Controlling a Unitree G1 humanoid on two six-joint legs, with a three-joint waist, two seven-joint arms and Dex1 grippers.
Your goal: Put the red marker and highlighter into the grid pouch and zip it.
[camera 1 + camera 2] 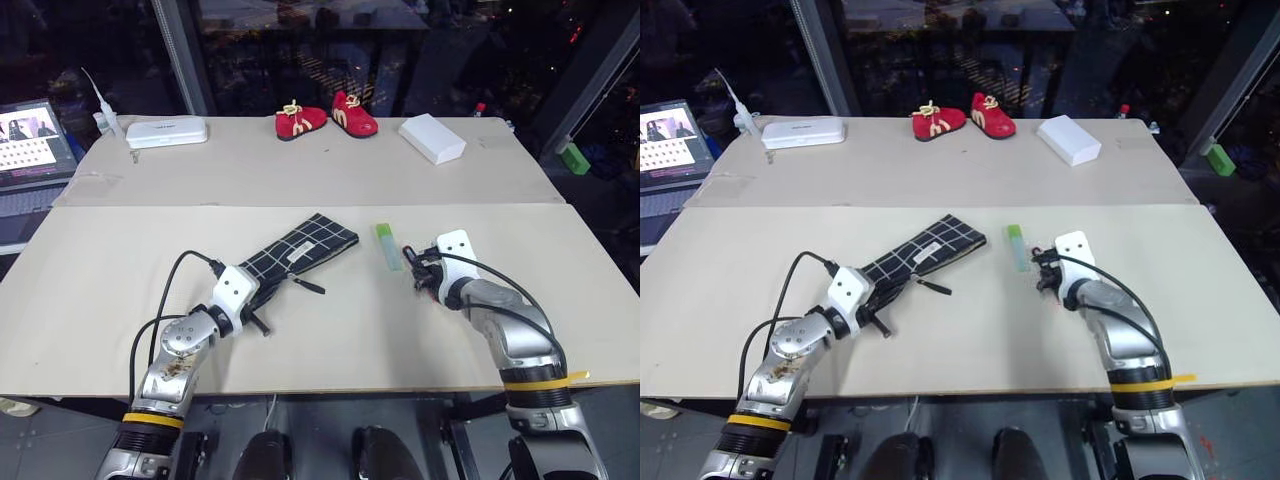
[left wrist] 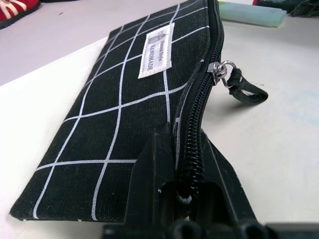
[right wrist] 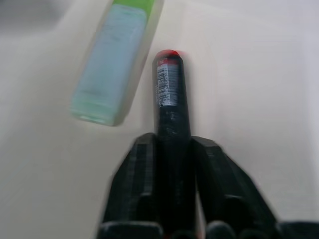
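Here we see the left gripper (image 1: 262, 293) clamped tight on the near end of the grid pouch (image 1: 300, 251), its two black fingers (image 2: 149, 184) pinching the zipper edge between them. The pouch lies flat on the beige table (image 1: 330, 330), angled away from that gripper toward the far right. Its zipper pull strap (image 2: 246, 92) hangs out onto the table beside the pouch's zipper edge, partway along it, and a small white label (image 2: 155, 51) sits on the upper face.

To the right of the pouch, well apart from it, we find the right gripper (image 1: 418, 268) closed around the red marker (image 3: 169, 99). The marker's dark barrel runs between the two fingers and sticks out ahead of them, with a touch of red at its far tip.

Just beside the marker, on the side toward the pouch, the highlighter (image 1: 388, 245) lies on the table, nothing touching it, its brighter green cap pointing away from the robot.

Farther back than the pouch we see a pair of small red shoes (image 1: 325, 118). A white box (image 1: 432, 138) lies to their right and a flat white case (image 1: 166, 131) to their left. A laptop (image 1: 30, 140) stands off the table's far left corner.
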